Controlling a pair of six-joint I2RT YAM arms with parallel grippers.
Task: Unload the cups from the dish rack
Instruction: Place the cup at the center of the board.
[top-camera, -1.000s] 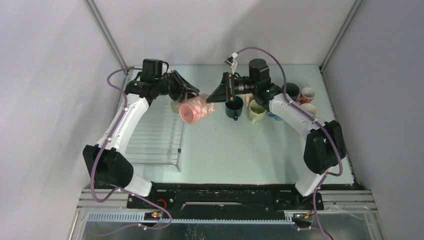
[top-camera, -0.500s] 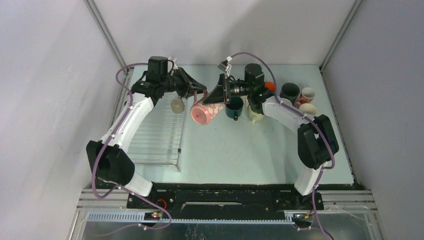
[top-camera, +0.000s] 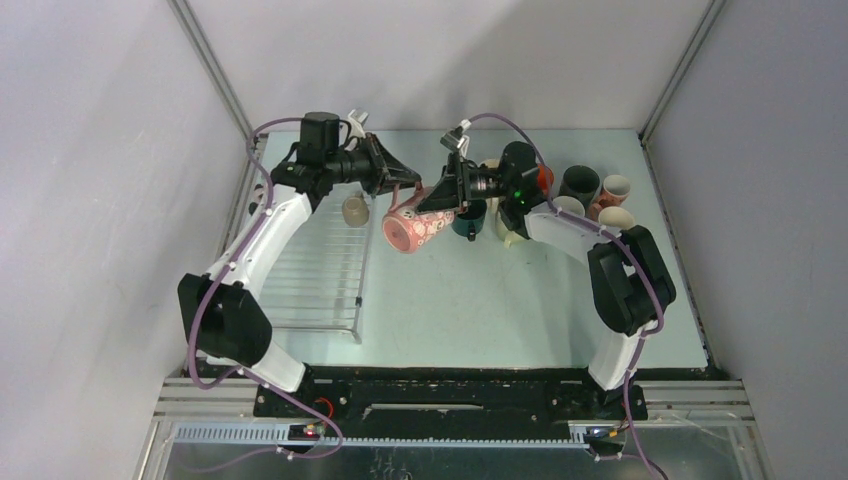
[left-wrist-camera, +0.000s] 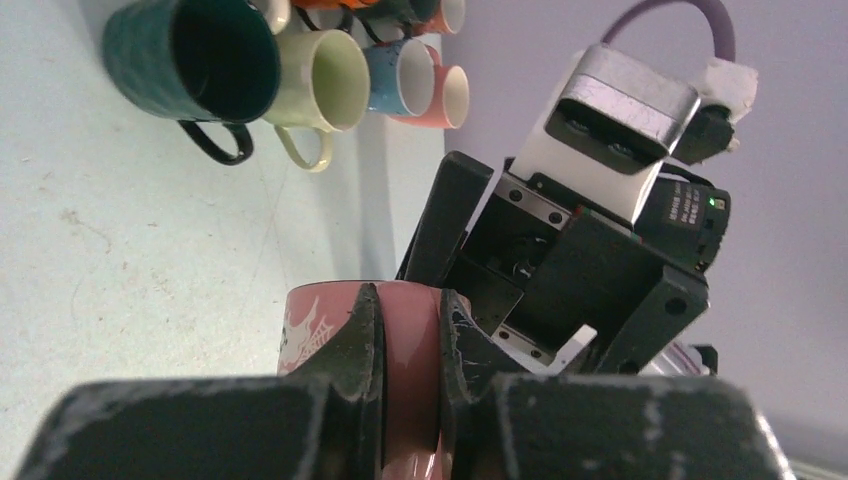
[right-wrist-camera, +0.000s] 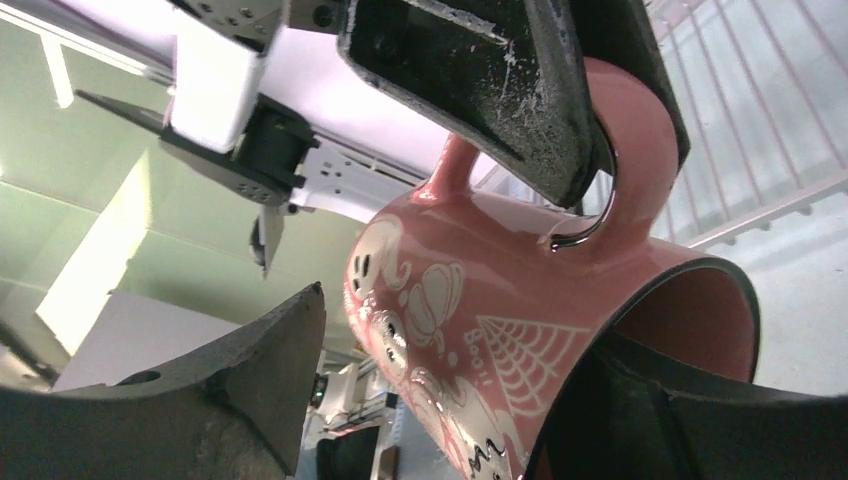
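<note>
one pink mug (right-wrist-camera: 440, 300), "boo!" beside cobweb print (right-wrist-camera: 522, 343)

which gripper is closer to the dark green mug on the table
Right. The right gripper, fingers open around the pink mug, sits just left of the dark green mug; the left gripper grips the pink mug's handle farther left.

white-shelled arms (top-camera: 265, 235) with black joints (top-camera: 225, 320) — purple cables (left-wrist-camera: 724, 35), scuffed black fingers (left-wrist-camera: 355, 345)
</note>
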